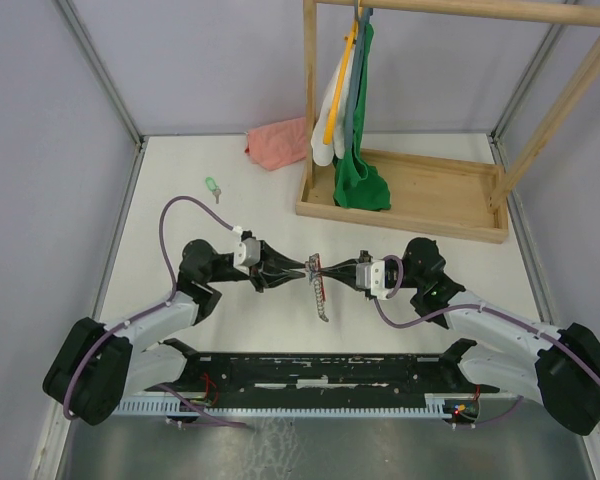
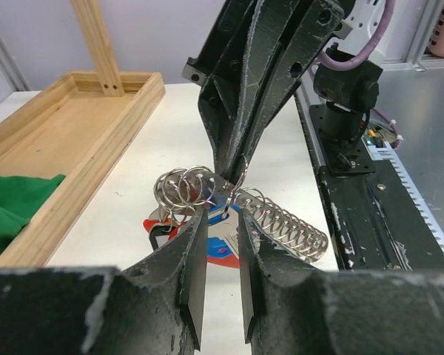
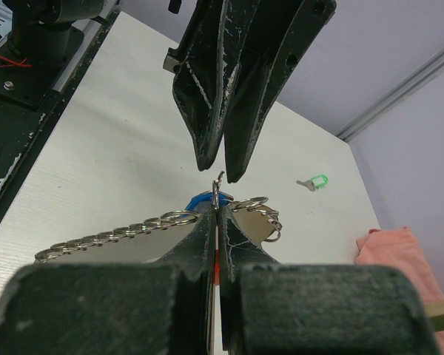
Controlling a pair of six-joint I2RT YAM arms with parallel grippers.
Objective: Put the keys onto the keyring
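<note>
Top external view: white table (image 1: 450, 265), wooden rack (image 1: 430, 195) at far right, pink cloth (image 1: 277, 143) beside rack's left end. Both arms meet tip to tip at table centre. There right gripper (image 1: 332, 268) pinches tight on keyring (image 1: 321, 292), grey chain strip trailing toward near edge. Opposite, left gripper (image 1: 302, 265) has jaws narrowly apart, tips right at ring, nothing seen clamped. Partly hidden blue key (image 3: 200, 200) sits against ring. Alone at far left, green key (image 1: 212, 186) lies well apart.

Black-and-white arms (image 1: 150, 328), purple cables (image 1: 164, 232)
</note>
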